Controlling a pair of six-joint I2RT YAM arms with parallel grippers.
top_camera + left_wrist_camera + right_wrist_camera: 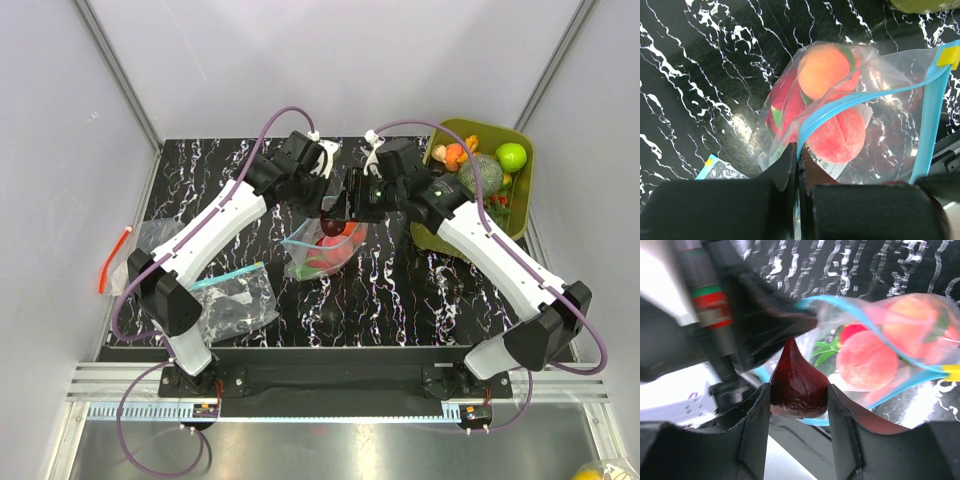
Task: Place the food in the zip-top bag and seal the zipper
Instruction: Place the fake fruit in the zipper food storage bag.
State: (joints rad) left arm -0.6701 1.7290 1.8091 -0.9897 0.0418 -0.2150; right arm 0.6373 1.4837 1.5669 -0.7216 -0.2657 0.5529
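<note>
There are two arms, each with one hand: the left hand (799, 160) and the right hand (799, 390). There are three clear bags: the zip-top bag (325, 245) with a blue-green strip, a second bag (238, 300) with a blue strip, and a third bag (152, 237) with an orange-red strip. There is one olive-green tub (527, 150).

At least three toy foods show inside the zip-top bag: an orange-peach piece (825, 70), a pink-red piece (837, 135) and a red piece (782, 107). One dark red piece (799, 375) is in the right hand. The tub holds several more; their number cannot be told.

You're looking at a clear bag (890, 150) with a blue zipper (860, 100) and yellow tab (949, 57), on a black table (400, 290) veined white. Inside the bag: a pink-red peach (837, 135), an orange fruit (822, 70), red pieces (785, 107). At the bag's mouth is a dark-red bulb (799, 385), and right of the bag an olive tub (526, 190).
</note>
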